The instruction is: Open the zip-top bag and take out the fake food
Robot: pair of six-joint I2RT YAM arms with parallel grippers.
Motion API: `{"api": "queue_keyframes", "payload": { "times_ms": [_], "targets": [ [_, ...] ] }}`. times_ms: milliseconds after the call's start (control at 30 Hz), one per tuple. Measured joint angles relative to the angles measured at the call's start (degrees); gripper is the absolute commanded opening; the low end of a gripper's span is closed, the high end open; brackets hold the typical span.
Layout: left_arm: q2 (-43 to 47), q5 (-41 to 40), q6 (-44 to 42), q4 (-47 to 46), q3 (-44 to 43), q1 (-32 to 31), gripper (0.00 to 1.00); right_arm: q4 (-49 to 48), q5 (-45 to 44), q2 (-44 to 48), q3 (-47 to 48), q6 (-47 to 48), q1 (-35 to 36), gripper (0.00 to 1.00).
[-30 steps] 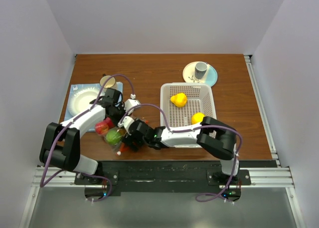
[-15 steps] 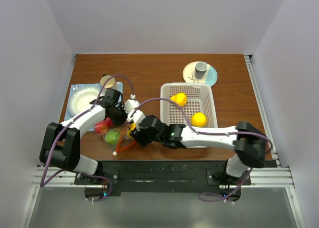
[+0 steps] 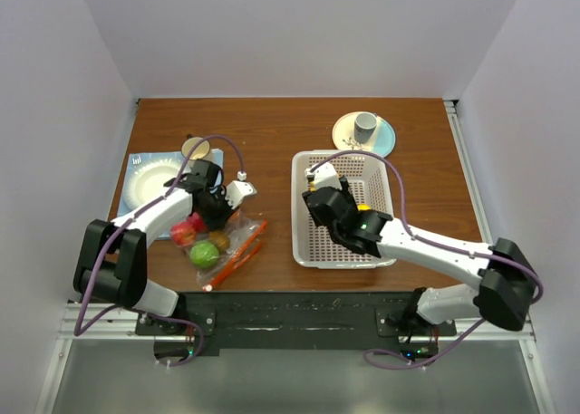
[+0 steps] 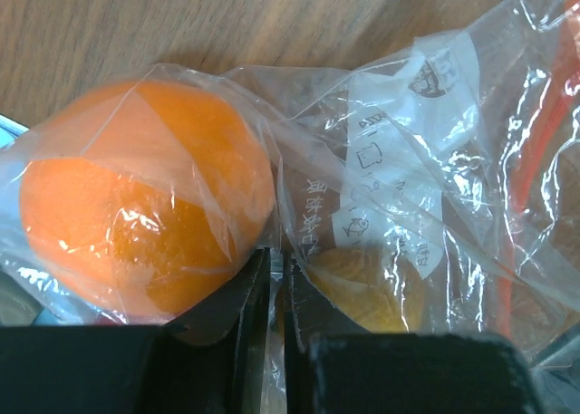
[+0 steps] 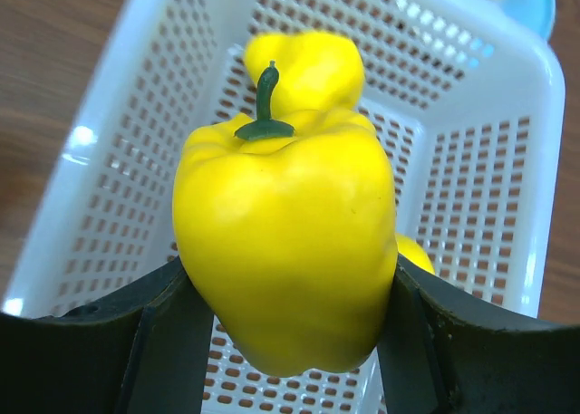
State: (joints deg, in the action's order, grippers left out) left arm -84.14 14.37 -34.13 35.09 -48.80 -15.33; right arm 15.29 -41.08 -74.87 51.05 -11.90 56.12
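Observation:
The zip-top bag (image 3: 234,240) lies crumpled on the table at the left, its orange-red zip strip (image 3: 237,254) along the near side. Inside it sit fake food pieces: a red one (image 3: 186,230), a green one (image 3: 205,254) and an orange (image 4: 145,215). My left gripper (image 4: 275,262) is shut on a fold of the bag's clear plastic beside the orange. My right gripper (image 5: 285,341) hangs over the white basket (image 3: 299,216), shut on a yellow bell pepper (image 5: 285,242). Two more yellow pieces (image 5: 304,65) lie in the basket below it.
A pale plate with a small grey cup (image 3: 365,124) stands behind the basket. A white plate on a light-blue mat (image 3: 149,180) and a small round tan thing (image 3: 195,148) lie at the far left, close to the left arm.
My right arm has swung from the bag's mouth over to the basket, its jaws closing on the yellow pepper on the way. The left gripper has stayed put on the bag.

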Motion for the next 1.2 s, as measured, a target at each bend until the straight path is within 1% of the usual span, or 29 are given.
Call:
{"api": "queue_keyframes", "payload": {
  "times_ms": [33, 67, 100, 233, 400, 567, 667, 767, 867, 967, 1067, 1200],
  "targets": [
    [-0.22, 0.02, 0.02, 0.94, -0.63, 0.0, 0.14, 1.25, -1.49, -1.79, 0.63, -0.94, -0.07, 0.72],
    [-0.35, 0.13, 0.07, 1.81, -1.38, 0.07, 0.14, 2.25, -2.47, -3.45, 1.25, -1.84, 0.04, 0.8],
    [-0.44, 0.35, 0.13, 2.91, -2.32, 0.15, 0.13, 3.06, -3.34, -4.79, 1.73, -2.71, 0.15, 0.91],
    [-0.44, 2.19, 0.74, 7.63, -8.94, 0.35, 0.1, 4.74, -5.86, -5.95, 2.1, -5.05, 0.48, 0.98],
    [0.39, 5.05, 1.6, 11.37, -17.11, 0.35, 0.08, 5.42, -7.08, -4.96, 3.82, -6.19, 0.48, 0.99],
    [3.54, 5.11, 1.46, 14.23, -18.47, 1.14, 0.09, 5.66, -4.83, -2.97, 6.32, -6.6, 0.81, 0.98],
    [4.79, 4.85, -0.24, 15.19, -18.23, 5.57, 0.11, 4.9, -1.66, -1.03, 6.36, -6.56, 3.19, 0.96],
    [4.31, 4.33, -3.26, 15.58, -16.92, 14.38, 0.11, 1.97, 1.09, 0.17, 6.03, -5.79, 9.22, 0.91],
    [3.8, 2.56, -5.44, 15.43, -14.03, 19.54, 0.11, -2.71, 4.98, 0.24, 4.44, -4.74, 15.26, 0.9],
    [3.85, 0.57, -7.1, 15.15, -10.03, 20.17, 0.11, -6.86, 9.46, -1.73, 2.4, -4.55, 18.27, 0.89],
    [3.91, -0.68, -7.74, 14.75, -7.41, 20.04, 0.11, -10.67, 12.41, -6.58, 2.03, -4.55, 18.49, 0.89],
    [3.98, -1.66, -8.57, 13.44, -5.99, 20.06, 0.12, -13.9, 15.26, -13.97, 2.58, -4.46, 18.49, 0.9]
  ]
}}
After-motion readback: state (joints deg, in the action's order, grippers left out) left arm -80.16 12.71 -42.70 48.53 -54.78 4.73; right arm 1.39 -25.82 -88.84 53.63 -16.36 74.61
